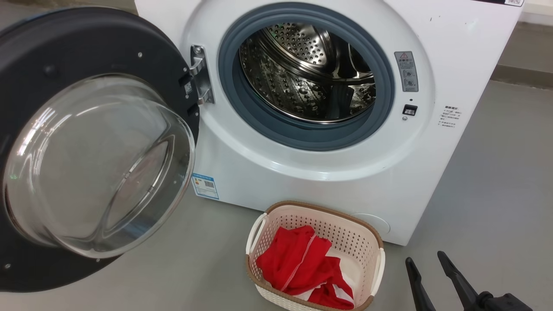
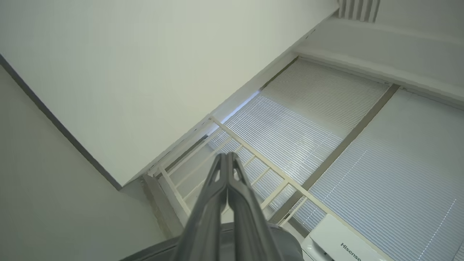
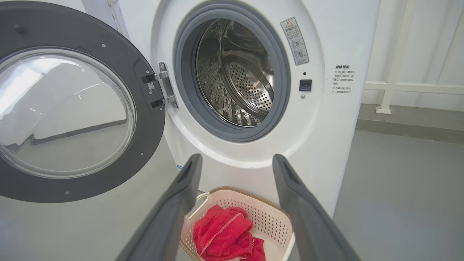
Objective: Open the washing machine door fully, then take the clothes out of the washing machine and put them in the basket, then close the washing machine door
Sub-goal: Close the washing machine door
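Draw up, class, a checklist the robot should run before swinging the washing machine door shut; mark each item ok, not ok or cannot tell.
1. Steel perforated drum emptied: ok, no fabric visible inside.
2. Bright red clothes in the cream perforated plastic basket: ok.
3. Grey rubber gasket free of trapped cloth: ok.
4. Basket below the swing of the black-rimmed round glass door: cannot tell.
5. Right gripper open and empty: ok.
6. Left gripper ready at the door: not ok, shut and aimed at window blinds.
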Available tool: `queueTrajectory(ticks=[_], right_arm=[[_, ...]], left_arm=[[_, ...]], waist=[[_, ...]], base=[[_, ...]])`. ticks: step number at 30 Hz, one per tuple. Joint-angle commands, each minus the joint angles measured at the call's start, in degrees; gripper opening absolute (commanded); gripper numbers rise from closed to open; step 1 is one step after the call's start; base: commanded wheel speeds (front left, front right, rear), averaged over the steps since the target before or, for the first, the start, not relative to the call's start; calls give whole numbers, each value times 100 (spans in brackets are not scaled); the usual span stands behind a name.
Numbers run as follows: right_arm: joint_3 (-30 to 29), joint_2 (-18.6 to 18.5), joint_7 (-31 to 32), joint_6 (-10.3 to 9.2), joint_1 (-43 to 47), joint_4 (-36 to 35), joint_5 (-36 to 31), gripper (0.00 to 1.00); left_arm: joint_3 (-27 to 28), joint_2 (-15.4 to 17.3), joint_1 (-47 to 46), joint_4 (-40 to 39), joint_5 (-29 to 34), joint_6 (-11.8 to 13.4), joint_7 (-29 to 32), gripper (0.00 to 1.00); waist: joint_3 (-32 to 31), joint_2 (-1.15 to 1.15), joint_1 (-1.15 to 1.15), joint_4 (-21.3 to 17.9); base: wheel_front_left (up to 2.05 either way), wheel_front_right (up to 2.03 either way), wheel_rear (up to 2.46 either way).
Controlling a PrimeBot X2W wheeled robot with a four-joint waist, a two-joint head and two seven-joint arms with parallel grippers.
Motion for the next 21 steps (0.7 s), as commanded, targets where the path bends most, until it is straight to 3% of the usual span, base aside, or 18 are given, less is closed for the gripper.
queueTrajectory(ticks=[1,8,21], right_arm=[[147,-56,13,9,-52,-177,-84,100],[152,-56,105,9,3,-268,-116,100],[169,-56,284,9,15,-493,-186,100]], left_arm=[[285,294,-337,47,-268,-63,142,0],[871,825,-1106,1415,-1617,262,1082,0],[729,1659,-2259,3579,-2412,803,2474,0]], waist=[[-27,0,0,-3],[-77,0,0,-18],[47,0,0,-28]], base=[[0,0,0],[0,0,0],[0,0,0]])
